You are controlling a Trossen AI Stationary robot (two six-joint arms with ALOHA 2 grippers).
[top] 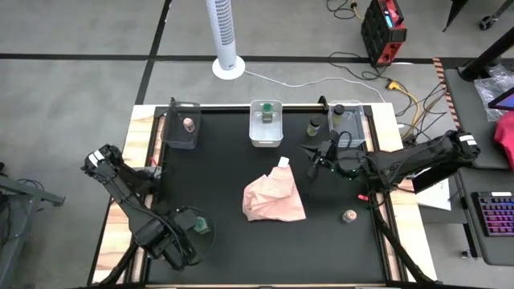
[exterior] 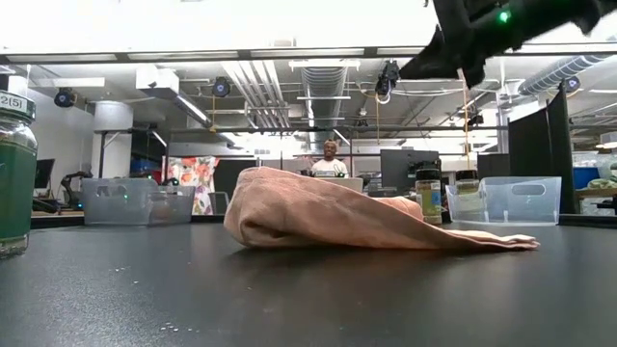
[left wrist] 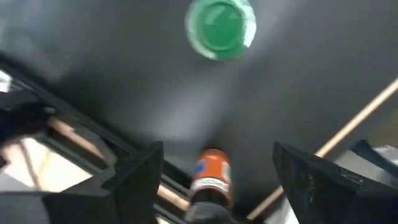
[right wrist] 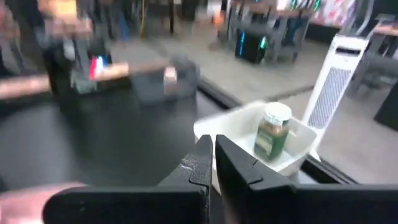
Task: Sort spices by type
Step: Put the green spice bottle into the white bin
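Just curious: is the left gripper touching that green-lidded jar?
Apart. The left wrist view shows the green-lidded jar standing clear ahead of the open left gripper.

I see black matte table (top: 217,177) bearing crumpled pink cloth (top: 275,199), three clear plastic bins (top: 266,133), loose small spice jars (top: 349,216)

Matt black table (top: 225,160), soft cloth (top: 275,199)

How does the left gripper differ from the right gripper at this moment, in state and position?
The left gripper is open, its fingers apart, while the right gripper is shut with its fingers together. The left gripper is at the near left of the table, just by the green-lidded jar; the right gripper is at the far right, near the right bin, with no jar between its fingers. Both hold nothing.
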